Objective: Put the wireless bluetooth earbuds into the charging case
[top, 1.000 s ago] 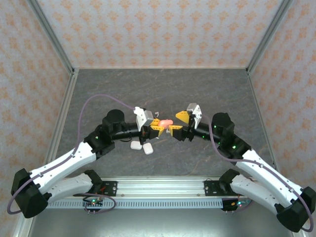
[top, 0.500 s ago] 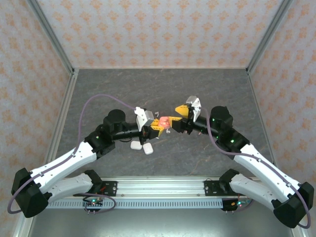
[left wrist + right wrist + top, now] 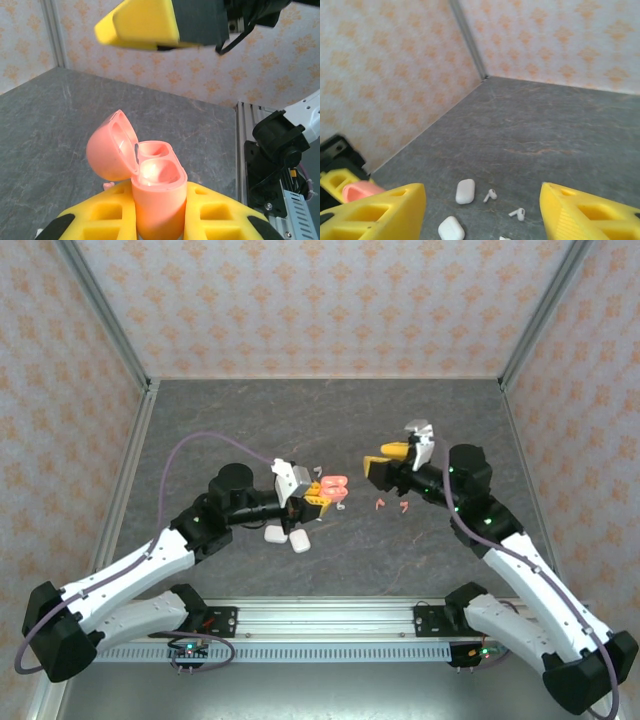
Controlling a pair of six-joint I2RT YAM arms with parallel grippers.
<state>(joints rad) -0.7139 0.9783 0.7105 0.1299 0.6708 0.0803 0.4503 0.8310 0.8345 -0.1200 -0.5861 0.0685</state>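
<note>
Yellow-fingered, the left tool clamps an open coral case, its lid tipped back. The right tool hangs spread wide, holding nothing, above the grey surface. Two coral earbuds lie on the surface just below it. Farther off, white earbuds lie loose beside two white cases

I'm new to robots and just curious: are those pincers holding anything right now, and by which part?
The left pincer grips an open pink charging case by its lower body, lid flipped up. The right pincer is open and empty.
</note>
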